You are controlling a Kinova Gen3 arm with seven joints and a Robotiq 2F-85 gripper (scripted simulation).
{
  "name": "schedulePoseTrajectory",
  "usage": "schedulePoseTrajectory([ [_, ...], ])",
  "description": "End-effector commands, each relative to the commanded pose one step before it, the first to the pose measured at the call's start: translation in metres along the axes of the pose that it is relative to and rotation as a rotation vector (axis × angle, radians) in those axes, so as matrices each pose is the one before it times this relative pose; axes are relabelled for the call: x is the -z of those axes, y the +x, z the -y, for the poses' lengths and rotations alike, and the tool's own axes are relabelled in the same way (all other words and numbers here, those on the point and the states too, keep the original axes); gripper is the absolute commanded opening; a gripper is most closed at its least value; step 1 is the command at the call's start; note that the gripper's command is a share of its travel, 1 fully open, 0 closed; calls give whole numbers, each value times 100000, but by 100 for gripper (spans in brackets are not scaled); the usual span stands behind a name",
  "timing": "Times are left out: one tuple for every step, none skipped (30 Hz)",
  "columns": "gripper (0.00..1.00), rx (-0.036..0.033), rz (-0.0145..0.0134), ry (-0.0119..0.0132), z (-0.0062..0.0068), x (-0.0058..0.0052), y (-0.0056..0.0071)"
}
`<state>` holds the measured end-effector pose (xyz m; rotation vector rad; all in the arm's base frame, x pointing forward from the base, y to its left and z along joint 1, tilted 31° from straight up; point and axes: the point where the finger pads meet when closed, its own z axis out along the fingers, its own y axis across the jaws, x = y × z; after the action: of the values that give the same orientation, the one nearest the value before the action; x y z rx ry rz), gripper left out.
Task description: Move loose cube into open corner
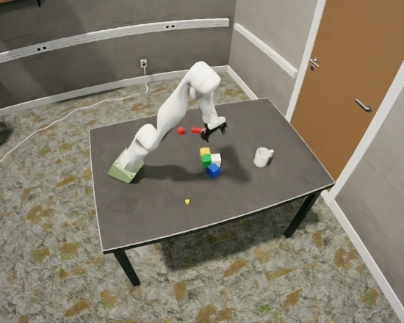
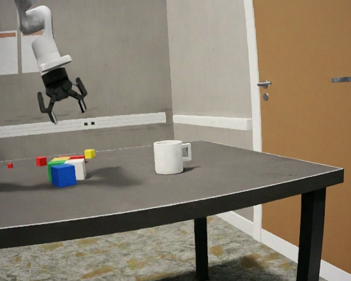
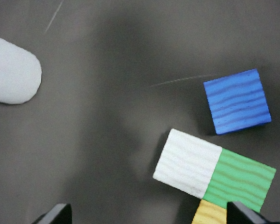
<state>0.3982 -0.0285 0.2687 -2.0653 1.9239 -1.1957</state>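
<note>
Gripper (image 1: 215,136) (image 2: 69,117) (image 3: 148,215) wide open up high, likely for room to straddle blue (image 1: 213,170) (image 2: 63,175) (image 3: 237,101) (loose, skewed, outside the L of white (image 1: 216,159) (image 2: 79,168) (image 3: 187,163), green (image 1: 206,161) (image 2: 57,162) (image 3: 241,177), yellow (image 1: 205,151) (image 2: 61,158) (image 3: 208,214)).

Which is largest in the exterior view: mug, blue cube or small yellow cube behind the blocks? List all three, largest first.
1. White mug
2. Blue cube
3. Small yellow cube

Over on the dark counter (image 1: 163,216), the white arm (image 1: 172,110) rises from its green base (image 1: 115,172) and arches over, its open black fingers (image 1: 214,135) above the surface, while a blue cube (image 1: 213,170) (image 2: 64,175) (image 3: 237,102) sits near the green (image 1: 206,161) (image 2: 50,170) (image 3: 239,179) and white (image 1: 216,159) (image 2: 79,168) (image 3: 187,162) cubes.
</note>
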Motion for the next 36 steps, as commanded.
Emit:
schedulePoseTrajectory([
  [100,-23,39,128,46,34,-11],
  [100,0,0,0,0,0,0],
  [100,0,0,0,0,0,0],
  [100,0,0,0,0,0,0],
  [100,0,0,0,0,0,0],
  [100,0,0,0,0,0,0],
  [100,0,0,0,0,0,0],
  [100,0,0,0,0,0,0],
  [100,0,0,0,0,0,0],
  [100,0,0,0,0,0,0],
  [100,0,0,0,0,0,0],
  [100,0,0,0,0,0,0],
  [100,0,0,0,0,0,0],
  [100,0,0,0,0,0,0],
  [100,0,0,0,0,0,0],
  [100,0,0,0,0,0,0],
  [100,0,0,0,0,0,0],
  [100,-42,-1,-13,-3,-2,3],
  [100,-274,-5,-89,-18,-13,21],
  [100,-695,-13,-227,-45,-33,52],
  [100,-1263,-25,-410,-81,-60,95],
  [100,-1937,-43,-623,-122,-91,146],
  [100,-2681,-67,-852,-163,-124,202],
  [100,-3464,-100,-1083,-200,-158,262],
  [100,-4254,-141,-1302,-230,-190,324],
  [100,-5025,-192,-1499,-248,-220,384],
  [100,-5754,-251,-1663,-253,-245,441],
  [100,-6417,-314,-1789,-243,-266,492],
  [100,-6996,-379,-1871,-219,-280,534],
  [100,-7474,-442,-1909,-180,-289,565],
  [100,-7838,-496,-1902,-131,-291,583],
  [100,-6936,-436,-1591,-74,-288,587],
  [100,0,0,0,0,0,0],
  [100,0,0,0,0,0,0],
  [100,-9322,-671,-2038,-21,-278,576],
  [100,-8148,-578,-1665,46,-265,550],
])
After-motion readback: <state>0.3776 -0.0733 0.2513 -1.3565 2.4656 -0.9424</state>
